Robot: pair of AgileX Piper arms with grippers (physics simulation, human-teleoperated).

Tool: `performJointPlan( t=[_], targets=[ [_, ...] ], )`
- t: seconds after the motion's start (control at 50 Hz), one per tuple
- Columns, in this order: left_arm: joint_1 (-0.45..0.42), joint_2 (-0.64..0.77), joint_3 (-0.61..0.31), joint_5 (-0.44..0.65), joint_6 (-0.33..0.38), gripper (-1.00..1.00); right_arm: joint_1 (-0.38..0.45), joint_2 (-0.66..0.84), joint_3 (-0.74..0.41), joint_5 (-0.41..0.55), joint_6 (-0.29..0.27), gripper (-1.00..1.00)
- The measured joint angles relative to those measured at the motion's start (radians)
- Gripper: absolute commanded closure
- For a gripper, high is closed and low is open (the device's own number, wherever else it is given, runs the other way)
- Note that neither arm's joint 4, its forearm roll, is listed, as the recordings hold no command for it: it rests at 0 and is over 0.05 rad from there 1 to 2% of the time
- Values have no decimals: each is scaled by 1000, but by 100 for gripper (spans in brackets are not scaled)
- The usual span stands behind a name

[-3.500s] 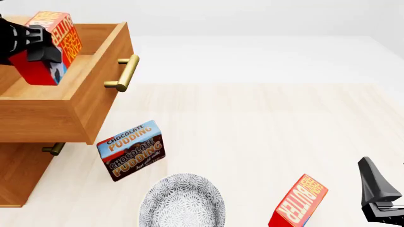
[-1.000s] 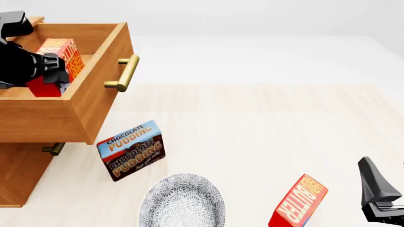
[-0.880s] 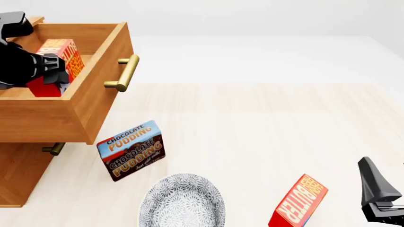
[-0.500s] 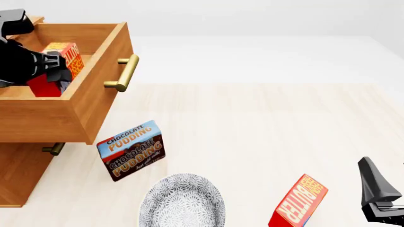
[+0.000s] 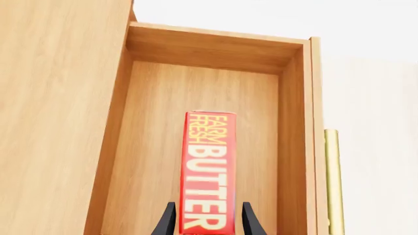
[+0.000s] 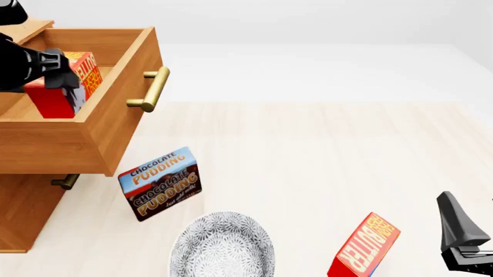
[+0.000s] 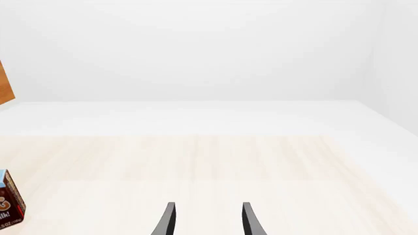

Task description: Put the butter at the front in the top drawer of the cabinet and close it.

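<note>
The butter (image 5: 207, 171) lies flat inside the pulled-out top drawer (image 6: 115, 124) of the cabinet (image 6: 27, 213), on its plain wood floor. The left gripper (image 5: 207, 223) straddles the carton's near end: one of its fingers (image 5: 167, 221) sits just beside each side, spread a little, with a thin gap showing. The right gripper (image 7: 207, 220) hovers over bare worktop (image 6: 324, 156), fingers parted and holding nothing. A second butter carton (image 6: 363, 247) leans near it.
</note>
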Motion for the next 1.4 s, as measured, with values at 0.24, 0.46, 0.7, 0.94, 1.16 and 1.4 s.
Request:
performJointPlan(
  t=[0.24, 0.46, 0.7, 0.94, 1.16, 1.4],
  targets=[
    [1, -27, -43, 47, 23, -100, 0, 0, 0, 0, 0, -100],
    [2, -60, -74, 92, 48, -100, 0, 0, 0, 0, 0, -100],
    [-21, -87, -121, 133, 75, -100, 0, 0, 0, 0, 0, -100],
    [-71, -87, -205, 171, 113, -100, 0, 0, 0, 0, 0, -100],
    [-132, -52, -294, 182, 141, -100, 0, 0, 0, 0, 0, -100],
    [-223, 20, -365, 153, 159, -100, 0, 0, 0, 0, 0, -100]
  ],
)
